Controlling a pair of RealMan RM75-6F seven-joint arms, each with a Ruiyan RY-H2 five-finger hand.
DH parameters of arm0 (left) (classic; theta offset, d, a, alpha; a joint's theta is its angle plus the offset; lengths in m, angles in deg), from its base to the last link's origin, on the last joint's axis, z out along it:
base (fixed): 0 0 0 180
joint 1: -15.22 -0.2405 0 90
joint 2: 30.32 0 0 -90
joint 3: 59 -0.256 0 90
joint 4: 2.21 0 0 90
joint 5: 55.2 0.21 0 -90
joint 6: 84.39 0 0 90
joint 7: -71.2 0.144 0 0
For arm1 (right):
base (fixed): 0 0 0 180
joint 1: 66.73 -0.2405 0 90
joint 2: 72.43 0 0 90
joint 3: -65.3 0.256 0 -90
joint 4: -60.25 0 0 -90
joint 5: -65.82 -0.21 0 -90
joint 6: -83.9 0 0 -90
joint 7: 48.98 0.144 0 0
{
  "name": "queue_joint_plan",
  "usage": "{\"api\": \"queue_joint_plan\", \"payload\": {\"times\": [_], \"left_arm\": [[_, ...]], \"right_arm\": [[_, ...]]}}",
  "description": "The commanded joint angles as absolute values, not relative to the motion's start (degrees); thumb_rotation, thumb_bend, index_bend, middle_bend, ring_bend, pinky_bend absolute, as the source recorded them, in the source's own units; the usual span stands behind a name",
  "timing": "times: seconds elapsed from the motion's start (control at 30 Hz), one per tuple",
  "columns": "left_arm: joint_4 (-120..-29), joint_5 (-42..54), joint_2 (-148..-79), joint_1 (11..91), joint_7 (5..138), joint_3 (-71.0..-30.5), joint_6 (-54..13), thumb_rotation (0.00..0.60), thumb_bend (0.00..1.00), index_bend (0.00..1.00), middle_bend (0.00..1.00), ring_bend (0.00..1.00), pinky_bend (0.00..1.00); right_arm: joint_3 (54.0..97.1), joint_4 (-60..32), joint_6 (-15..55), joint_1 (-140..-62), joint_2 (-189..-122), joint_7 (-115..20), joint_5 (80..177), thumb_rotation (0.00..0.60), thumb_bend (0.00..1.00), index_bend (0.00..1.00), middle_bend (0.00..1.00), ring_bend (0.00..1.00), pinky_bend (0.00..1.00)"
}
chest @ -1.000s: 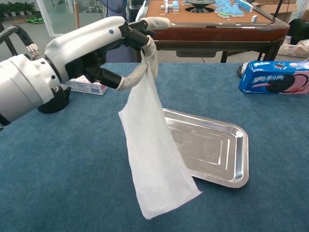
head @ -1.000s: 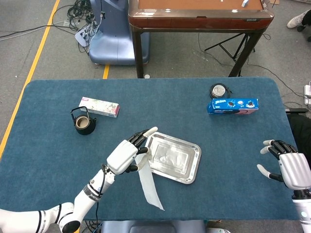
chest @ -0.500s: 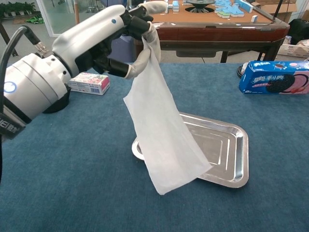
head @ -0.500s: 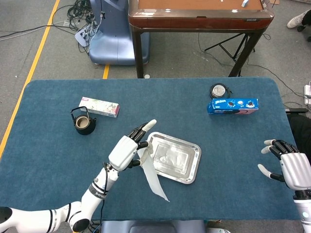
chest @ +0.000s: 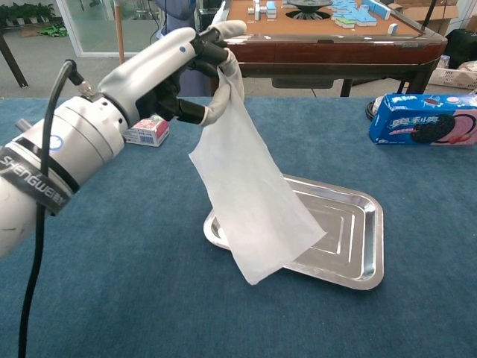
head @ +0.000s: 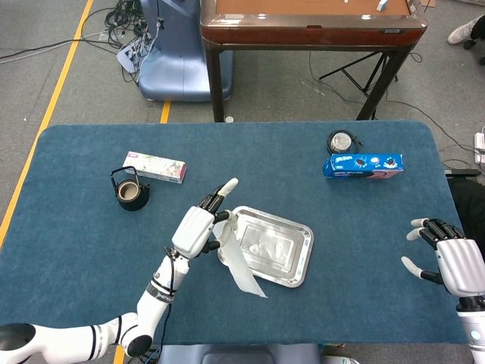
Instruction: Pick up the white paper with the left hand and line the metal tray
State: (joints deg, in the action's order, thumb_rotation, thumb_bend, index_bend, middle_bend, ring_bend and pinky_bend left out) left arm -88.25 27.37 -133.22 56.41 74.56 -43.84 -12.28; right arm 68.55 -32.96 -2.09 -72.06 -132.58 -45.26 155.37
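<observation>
Item: left hand point(chest: 175, 71), raised above the left end of the metal tray point(chest: 356, 246). Fingers pinch the top corner of the white paper point(chest: 250, 201); the rest of the sheet hangs free.

Item: white paper. Suspended, crumpled at the grasp, fanning wider toward its lower edge. In the chest view the lower edge hangs over the tray's near-left portion; whether it touches the metal cannot be told. In the head view the sheet point(head: 241, 262) trails past the tray's near rim point(head: 299, 277).

Item: metal tray. Flat on the blue tabletop point(head: 364, 227), unlined, pan bare.

Item: right hand point(head: 451, 262). Far right, well apart from the tray, fingers spread, holding nothing.

Step in hand, judged: laying the sheet into the tray. To do it well, carry the grasp rightward over the pan so the hanging edge lands inside the left rim first, then lower gradually so the paper unrolls flat. Release only once most of the sheet rests in the pan; an early drop would likely leave it bunched or draped over the rim.
</observation>
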Motion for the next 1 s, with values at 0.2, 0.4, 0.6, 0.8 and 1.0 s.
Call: {"api": "queue_joint_plan", "payload": {"times": [0.2, 0.4, 0.6, 0.8, 1.0], "left_arm": [[-84.7, 25.2, -135.3, 58.2, 74.9, -42.0, -14.0, 0.6, 0.35, 0.69, 0.02, 0.0, 0.17], [-85.1, 23.0, -136.3, 59.6, 75.8, -39.9, -14.9, 0.6, 0.35, 0.69, 0.02, 0.0, 0.17], [-86.0, 20.9, -137.4, 61.1, 77.6, -38.2, -15.7, 0.6, 0.35, 0.69, 0.03, 0.0, 0.17], [-86.5, 19.4, -138.2, 62.3, 78.6, -36.9, -16.1, 0.6, 0.35, 0.69, 0.03, 0.0, 0.17], [-83.9, 18.3, -139.9, 63.3, 77.5, -35.9, -15.9, 0.6, 0.35, 0.69, 0.04, 0.0, 0.17]], "right_arm": [[68.7, -32.8, -1.8, -72.2, -132.5, -45.0, 155.0, 0.6, 0.2, 0.45, 0.32, 0.24, 0.31], [68.6, -32.7, -1.6, -72.2, -132.6, -44.9, 154.9, 0.6, 0.2, 0.45, 0.32, 0.24, 0.31], [68.8, -32.8, -2.1, -72.0, -132.3, -44.3, 154.9, 0.6, 0.2, 0.45, 0.32, 0.24, 0.31], [68.8, -32.7, -2.4, -71.9, -131.9, -43.6, 154.9, 0.6, 0.2, 0.45, 0.32, 0.24, 0.31], [68.8, -32.7, -2.2, -71.9, -131.8, -43.4, 154.8, 0.6, 0.2, 0.45, 0.32, 0.24, 0.31]]}}
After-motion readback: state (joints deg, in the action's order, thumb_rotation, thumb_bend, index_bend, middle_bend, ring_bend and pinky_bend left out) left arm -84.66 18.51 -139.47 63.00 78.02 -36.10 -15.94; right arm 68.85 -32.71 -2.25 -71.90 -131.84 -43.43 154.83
